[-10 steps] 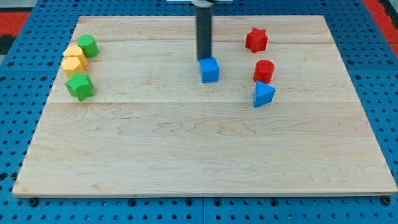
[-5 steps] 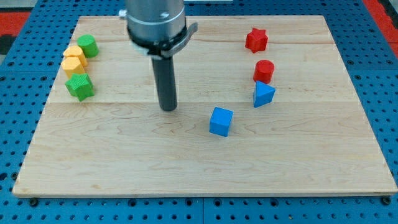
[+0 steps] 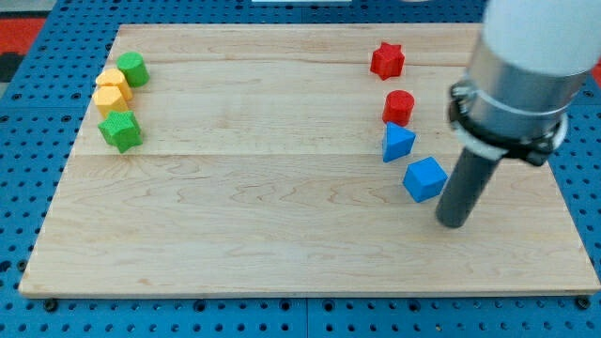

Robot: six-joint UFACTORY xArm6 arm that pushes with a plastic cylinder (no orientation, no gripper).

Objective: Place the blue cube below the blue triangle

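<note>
The blue cube (image 3: 425,178) lies on the wooden board (image 3: 282,216), just below and to the right of the blue triangle (image 3: 397,143); the two are close, with a small gap. My tip (image 3: 453,222) rests on the board just below and to the right of the blue cube, close to it. The rod rises from the tip toward the view's upper right, where the arm's grey body fills the corner.
A red cylinder (image 3: 399,106) sits just above the blue triangle, and a red star (image 3: 387,60) above that. At the view's left stand a green block (image 3: 132,69), two yellow blocks (image 3: 112,90), and a green star-like block (image 3: 120,130). A blue pegboard (image 3: 28,141) surrounds the board.
The blue cube has moved right and slightly up, from the board's middle to beside the blue triangle. My tip has swung from the cube's left to its lower right.
</note>
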